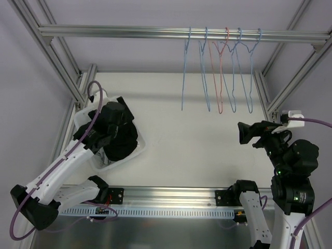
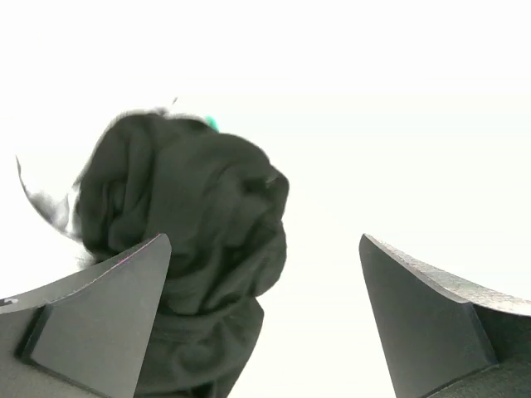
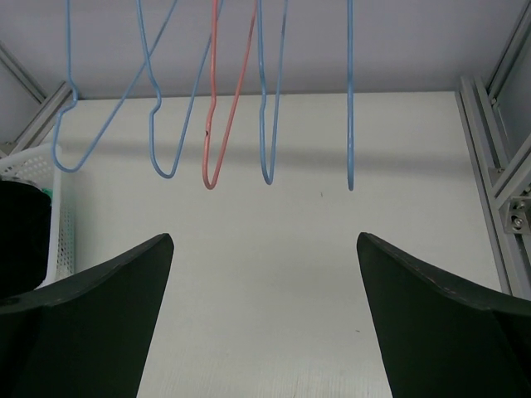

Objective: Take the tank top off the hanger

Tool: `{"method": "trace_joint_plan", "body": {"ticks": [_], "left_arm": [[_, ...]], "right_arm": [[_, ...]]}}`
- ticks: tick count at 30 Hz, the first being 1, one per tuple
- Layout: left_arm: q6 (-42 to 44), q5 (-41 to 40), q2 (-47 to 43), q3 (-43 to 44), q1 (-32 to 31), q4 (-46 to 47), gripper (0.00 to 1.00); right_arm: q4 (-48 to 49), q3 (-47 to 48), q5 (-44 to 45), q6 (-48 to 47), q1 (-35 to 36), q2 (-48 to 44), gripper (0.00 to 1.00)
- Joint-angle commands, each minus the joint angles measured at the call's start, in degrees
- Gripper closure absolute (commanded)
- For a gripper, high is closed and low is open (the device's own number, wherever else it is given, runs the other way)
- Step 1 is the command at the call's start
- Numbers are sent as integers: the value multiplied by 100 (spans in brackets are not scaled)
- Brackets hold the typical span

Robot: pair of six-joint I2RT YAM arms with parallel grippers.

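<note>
Tank top in the basket, both claws released.
My left claw [image 2: 264, 249] hangs spread wide over the white basket [image 1: 139, 149] with the black tank top [image 2: 191, 191] crumpled inside; my right claw [image 3: 264, 249] gapes above the table [image 1: 176, 135]; beyond, wire hangers [image 3: 349, 91] dangle from the rail [image 1: 155, 32].

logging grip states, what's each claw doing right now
left claw: open, over the black tank top, not gripping it
right claw: open, empty
</note>
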Motion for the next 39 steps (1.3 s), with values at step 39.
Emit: {"method": "trace_joint_plan", "body": {"ticks": [39], "left_arm": [[2476, 1326, -2814, 61, 1995, -1002, 1]], "right_arm": [[-841, -828, 3581, -489, 1714, -1220, 1]]}}
